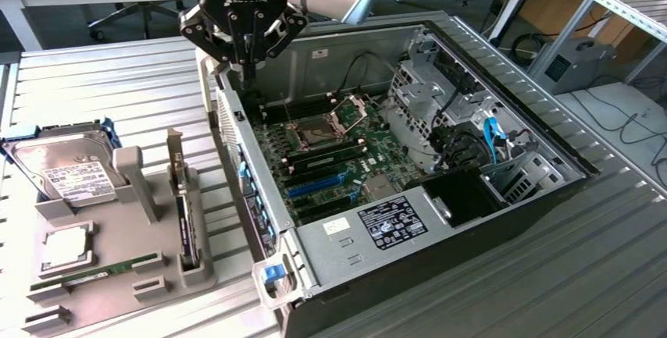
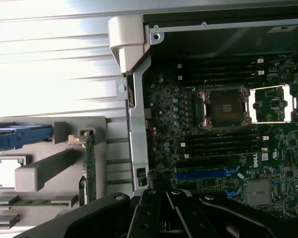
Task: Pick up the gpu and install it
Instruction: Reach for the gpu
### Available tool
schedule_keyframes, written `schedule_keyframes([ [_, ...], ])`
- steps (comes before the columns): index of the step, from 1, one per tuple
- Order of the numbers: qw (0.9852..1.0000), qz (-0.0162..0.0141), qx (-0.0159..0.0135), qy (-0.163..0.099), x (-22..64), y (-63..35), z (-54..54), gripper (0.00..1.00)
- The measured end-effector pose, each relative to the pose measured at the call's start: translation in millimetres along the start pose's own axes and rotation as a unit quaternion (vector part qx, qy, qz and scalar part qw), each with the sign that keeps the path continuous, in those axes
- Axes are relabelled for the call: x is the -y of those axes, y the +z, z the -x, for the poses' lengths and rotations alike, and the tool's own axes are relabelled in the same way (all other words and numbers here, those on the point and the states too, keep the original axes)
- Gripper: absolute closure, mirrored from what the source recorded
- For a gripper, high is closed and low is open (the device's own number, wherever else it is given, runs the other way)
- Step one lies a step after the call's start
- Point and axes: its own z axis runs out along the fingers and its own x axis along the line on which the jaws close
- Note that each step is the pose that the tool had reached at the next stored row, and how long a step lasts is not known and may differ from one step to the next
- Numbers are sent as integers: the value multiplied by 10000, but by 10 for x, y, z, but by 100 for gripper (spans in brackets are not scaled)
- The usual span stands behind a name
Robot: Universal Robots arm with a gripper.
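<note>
The gpu stands on edge in a slot of the grey holder, at the exterior view's left of the open computer case. Its silver bracket end points away from the table's front edge. In the wrist view the gpu is a thin green strip beside the case wall. My gripper hangs shut and empty over the case's far left wall, well above and beyond the gpu. Its black fingers meet over the motherboard's edge.
The holder also carries a hard drive in a blue caddy, a CPU and a RAM stick. The motherboard shows an open CPU socket and a blue slot. Cables and drive cages fill the case's right side.
</note>
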Motion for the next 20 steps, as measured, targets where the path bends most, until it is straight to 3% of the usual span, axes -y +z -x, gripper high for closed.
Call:
schedule_keyframes([
  [20,10000,0,0,0,5,-2,-65,89],
])
